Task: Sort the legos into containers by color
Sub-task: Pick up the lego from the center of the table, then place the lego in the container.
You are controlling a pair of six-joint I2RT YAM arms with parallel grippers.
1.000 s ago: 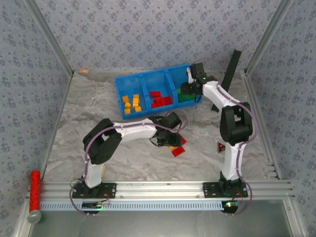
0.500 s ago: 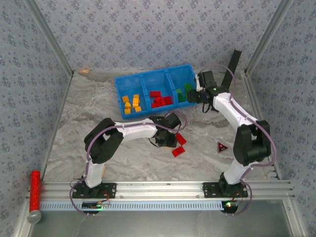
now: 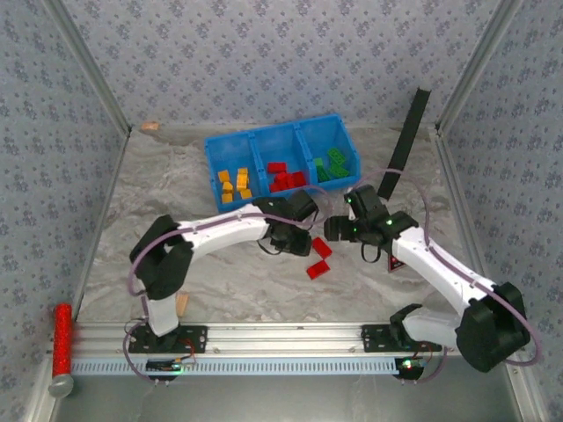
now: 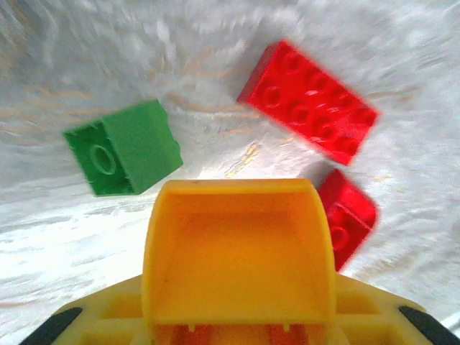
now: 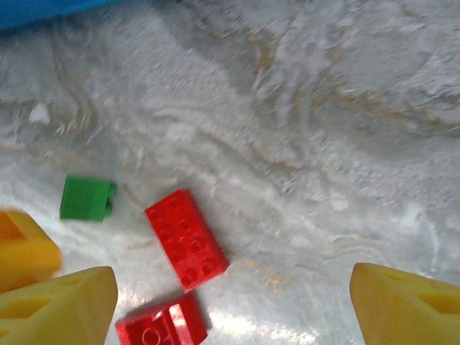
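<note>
While our left claw (image 3: 291, 239) is clamped on a yellow brick (image 4: 237, 244) over the worktop (image 5: 323, 144), our right claw (image 5: 231, 277) hangs spread wide above a long red brick (image 5: 187, 239), a second red brick (image 5: 162, 327) and a green brick (image 5: 86, 199), near the blue bin (image 3: 280, 139).

The red brick (image 4: 309, 100), the green brick (image 4: 122, 147) and the yellow brick (image 4: 237, 244) are smooth, shiny plastic. The blue bin (image 3: 273, 138) is plastic too. The counter (image 5: 323, 144) looks like grey-white stone and shines a little. The rails (image 3: 290, 334) are dull silver metal.
</note>
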